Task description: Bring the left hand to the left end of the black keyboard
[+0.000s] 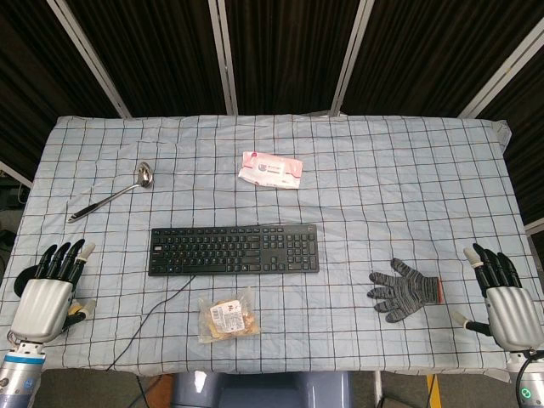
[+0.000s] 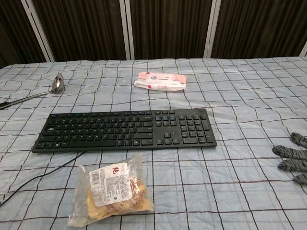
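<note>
Both hands sit parked at the near corners of the table, which suits a reach not yet begun: the left hand (image 1: 47,293) lies empty with fingers extended and slightly apart, and the right hand (image 1: 503,299) likewise holds nothing. The black keyboard (image 1: 234,249) lies flat mid-table, its left end (image 1: 155,251) nearest the left hand (its cable trails toward the front edge), so a short forward-and-inward move should do.
</note>
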Controlling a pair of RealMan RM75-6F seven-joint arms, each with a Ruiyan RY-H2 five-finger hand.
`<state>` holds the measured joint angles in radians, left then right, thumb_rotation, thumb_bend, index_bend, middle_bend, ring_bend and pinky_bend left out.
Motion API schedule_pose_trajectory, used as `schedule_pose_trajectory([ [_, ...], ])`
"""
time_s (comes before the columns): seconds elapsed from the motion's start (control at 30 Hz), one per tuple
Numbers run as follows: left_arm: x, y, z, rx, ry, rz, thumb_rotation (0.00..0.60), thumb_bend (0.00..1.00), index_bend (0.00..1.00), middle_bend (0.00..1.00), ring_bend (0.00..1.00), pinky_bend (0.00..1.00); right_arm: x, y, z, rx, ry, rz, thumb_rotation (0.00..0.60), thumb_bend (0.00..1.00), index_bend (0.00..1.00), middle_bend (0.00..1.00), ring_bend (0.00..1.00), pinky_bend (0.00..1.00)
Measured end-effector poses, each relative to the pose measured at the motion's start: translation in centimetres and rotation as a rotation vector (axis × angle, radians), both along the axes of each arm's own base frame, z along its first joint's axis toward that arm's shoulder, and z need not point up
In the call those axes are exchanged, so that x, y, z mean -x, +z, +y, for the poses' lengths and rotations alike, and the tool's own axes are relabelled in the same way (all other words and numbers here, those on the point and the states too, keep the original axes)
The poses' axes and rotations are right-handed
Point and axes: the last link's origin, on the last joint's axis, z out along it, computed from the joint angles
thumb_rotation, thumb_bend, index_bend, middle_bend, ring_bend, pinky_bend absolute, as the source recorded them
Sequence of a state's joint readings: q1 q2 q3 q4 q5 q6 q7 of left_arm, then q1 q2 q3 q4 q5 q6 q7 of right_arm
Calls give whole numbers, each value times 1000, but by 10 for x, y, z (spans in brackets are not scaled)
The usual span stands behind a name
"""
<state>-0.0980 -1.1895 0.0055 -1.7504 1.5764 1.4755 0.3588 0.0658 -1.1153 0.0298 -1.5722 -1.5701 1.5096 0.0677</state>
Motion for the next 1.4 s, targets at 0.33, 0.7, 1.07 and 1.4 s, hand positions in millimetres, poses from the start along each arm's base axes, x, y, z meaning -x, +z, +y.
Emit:
schedule_pose_trajectory([
  [0.33,0,0,1,3,3,1,600,152,0,0,0,0,0,0,0,-1,-1,-5,600,51,0,0,0,0],
  [0.7,-1,-1,2,12,0,-1,600,152,0,0,0,0,0,-1,-1,-3,-7,-3,600,53,0,0,0,0],
  [1.07,-13,2,7,4,1,-6,600,610,0,627,561,456,0,1,1,4,-8,-10,600,52,0,0,0,0],
  [1.4,-46,-10,34,121,55,-10,600,985,0,877,781,588,-2,1,2,4,2,-22,600,52,0,0,0,0],
])
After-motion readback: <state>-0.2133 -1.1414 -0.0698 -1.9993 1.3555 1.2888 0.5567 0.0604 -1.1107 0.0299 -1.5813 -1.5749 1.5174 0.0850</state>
